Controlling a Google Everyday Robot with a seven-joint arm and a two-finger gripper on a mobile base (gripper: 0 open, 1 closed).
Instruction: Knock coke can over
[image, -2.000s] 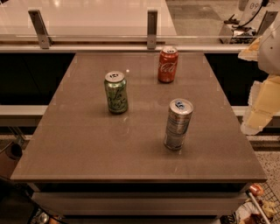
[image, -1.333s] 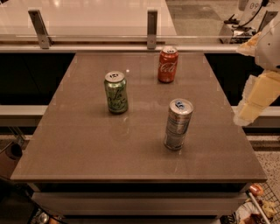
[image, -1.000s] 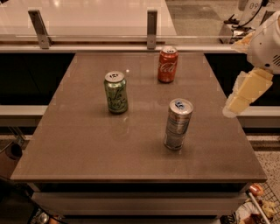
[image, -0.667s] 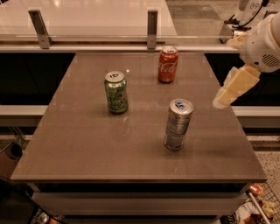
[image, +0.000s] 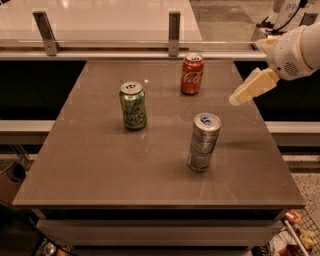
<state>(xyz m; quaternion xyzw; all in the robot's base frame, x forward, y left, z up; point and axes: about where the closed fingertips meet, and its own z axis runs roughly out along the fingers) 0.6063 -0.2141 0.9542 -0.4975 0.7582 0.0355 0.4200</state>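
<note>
Brown table (image: 100, 165) carries three upright cans: the coke can (image: 192, 74) stands at the back, with the green can (image: 133, 105) forward and left of it and the slim silver can (image: 203, 142) forward of it, all unmoved. Since two seconds ago the gripper (image: 236, 99) has swung in from beyond the table's right edge. It now hangs right of the coke can, apart from it, its cream fingers wide open.

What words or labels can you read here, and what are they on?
"Coca-Cola": white script on the coke can, upright at the back of the table.
The green can: print too blurred to read.
The silver can: print too blurred to read.
The gripper, hovering right of the coke can: no text visible.
</note>
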